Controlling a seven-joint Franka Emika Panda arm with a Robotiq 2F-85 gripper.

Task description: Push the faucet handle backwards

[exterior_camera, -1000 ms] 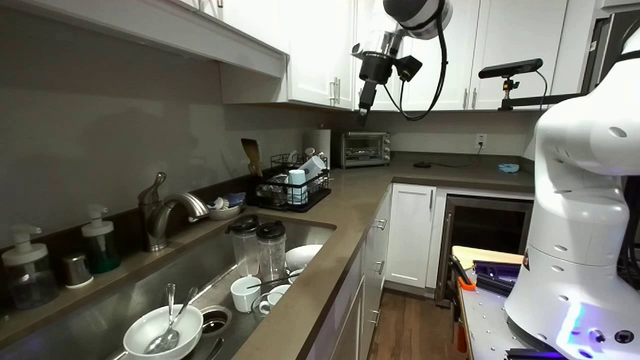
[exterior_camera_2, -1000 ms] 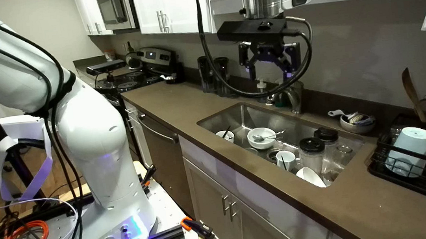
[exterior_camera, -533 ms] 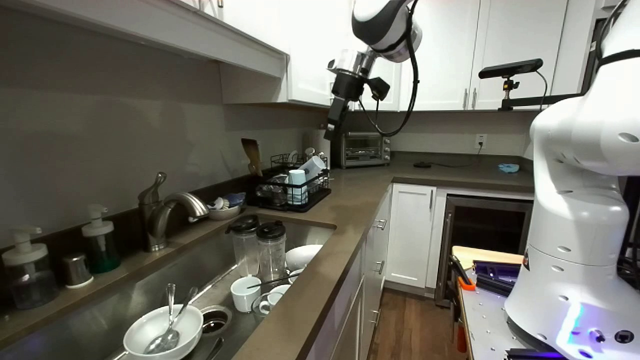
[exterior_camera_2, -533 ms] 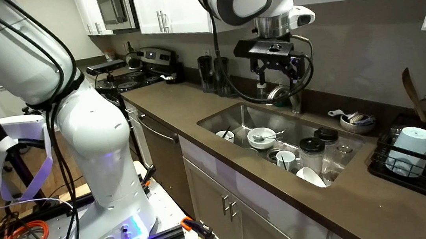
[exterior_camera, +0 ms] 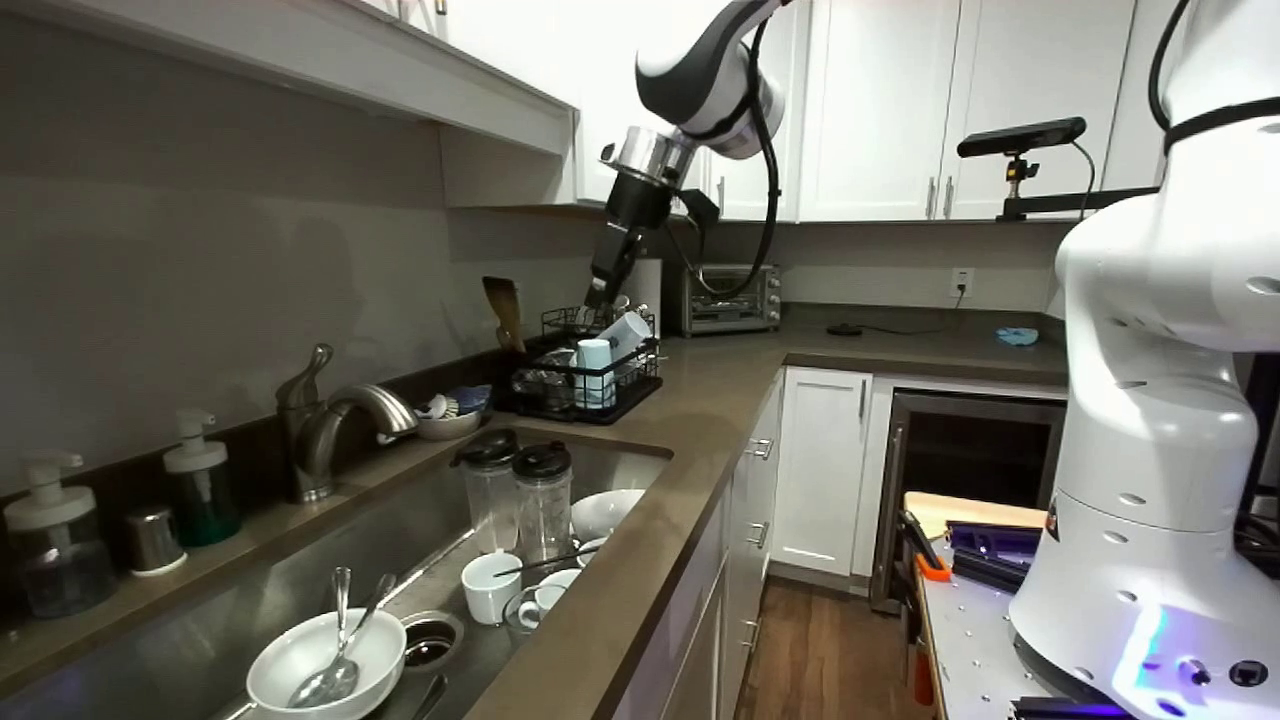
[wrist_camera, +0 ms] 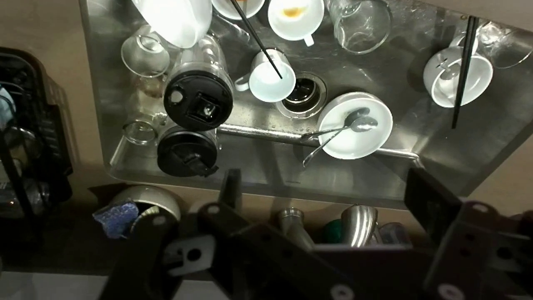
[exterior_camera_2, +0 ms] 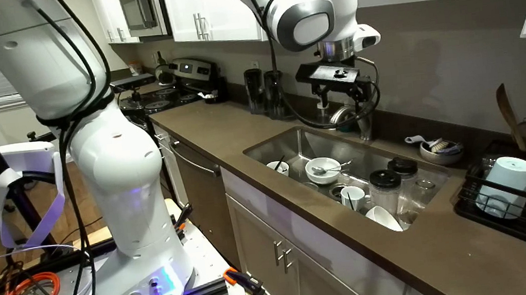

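The faucet handle [exterior_camera: 308, 378] is a slim silver-grey lever. It sticks up from the base of the curved metal tap [exterior_camera: 368, 408] behind the sink. My gripper [exterior_camera: 598, 296] is in the air, higher than the handle and to its right in that exterior view, apart from it. In an exterior view my gripper [exterior_camera_2: 342, 104] overlaps the tap [exterior_camera_2: 365, 126], and the handle is hidden there. In the wrist view the gripper [wrist_camera: 327, 185] is open and empty, with its fingers wide apart. The tap's spout [wrist_camera: 359, 225] shows between them; the handle is hidden behind the gripper.
The steel sink [exterior_camera_2: 301, 138] holds bowls, mugs, glasses and lidded bottles [exterior_camera: 543, 500]. Soap dispensers [exterior_camera: 197, 475] stand beside the tap. A small bowl with brushes [exterior_camera: 450, 425] and a black dish rack [exterior_camera: 625, 400] lie on the tap's other side. Upper cabinets [exterior_camera: 510, 95] overhang the counter.
My gripper has moved down and leftward towards the tap in an exterior view, and is also lower and farther off in another view. It stays open. The handle has not visibly moved.
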